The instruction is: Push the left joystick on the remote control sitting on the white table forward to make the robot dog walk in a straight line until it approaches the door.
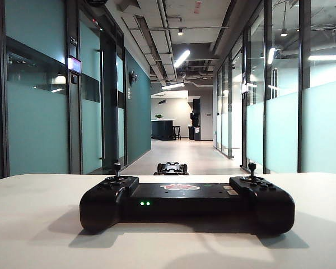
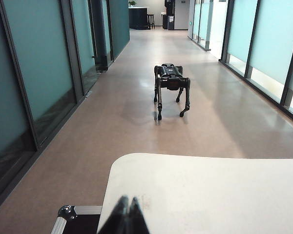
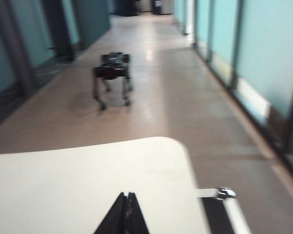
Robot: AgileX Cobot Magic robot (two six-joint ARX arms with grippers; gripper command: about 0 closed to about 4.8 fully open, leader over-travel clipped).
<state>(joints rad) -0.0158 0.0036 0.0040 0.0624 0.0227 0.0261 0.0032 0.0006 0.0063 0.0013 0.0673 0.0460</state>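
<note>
Two grippers, left gripper (image 2: 126,202) and right gripper (image 3: 126,197), fingers pressed together, hover over the white table (image 2: 210,190); robot dog (image 2: 171,87) stands well beyond the fingertips.

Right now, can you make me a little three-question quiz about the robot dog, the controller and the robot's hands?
1. True or false: the robot dog is standing on the corridor floor, beyond the white table.
2. How many green lights glow on the remote control? A) none B) two C) five
3. Fill in: the left hand and the right hand both have their fingertips pressed ____, holding nothing.

Key:
1. True. It stands on all four legs out in the hallway.
2. B. Two small lights sit side by side on the edge facing the exterior camera.
3. Together. Neither hand touches the left joystick, which stands upright.
</note>
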